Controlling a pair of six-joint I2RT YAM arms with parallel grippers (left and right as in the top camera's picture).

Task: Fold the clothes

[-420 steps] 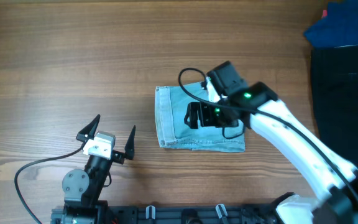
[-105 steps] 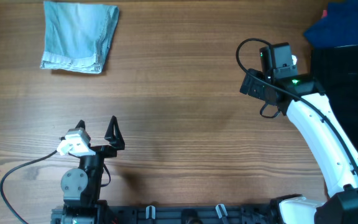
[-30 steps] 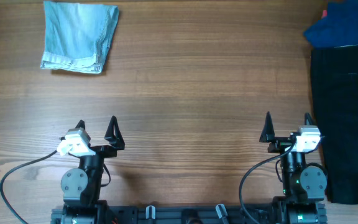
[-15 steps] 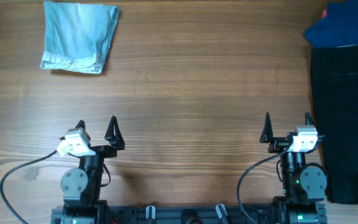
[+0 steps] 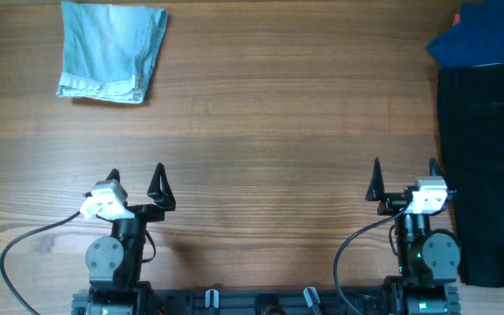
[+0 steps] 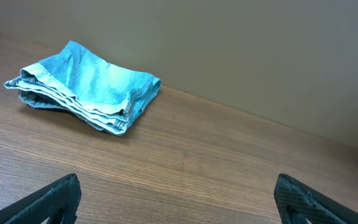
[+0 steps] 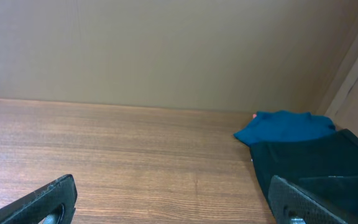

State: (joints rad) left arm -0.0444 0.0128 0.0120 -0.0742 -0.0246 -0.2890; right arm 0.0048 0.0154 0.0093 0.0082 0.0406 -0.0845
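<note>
Overhead, we see a wooden table (image 5: 278,131) with the left gripper (image 5: 136,172) and right gripper (image 5: 404,164) both spread wide and empty. The folded denim (image 5: 112,51) lies far ahead-left of the left gripper. From the left wrist, a plain tan wall (image 6: 241,50) rises behind the folded denim. From the right wrist, a blue cloth (image 7: 284,127) and a dark cloth (image 7: 316,162) lie ahead-right of the right gripper.

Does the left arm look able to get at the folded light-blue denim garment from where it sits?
Probably yes. Only bare wooden table lies between the open left gripper and the folded light-blue denim garment, though it sits near the far edge.
</note>
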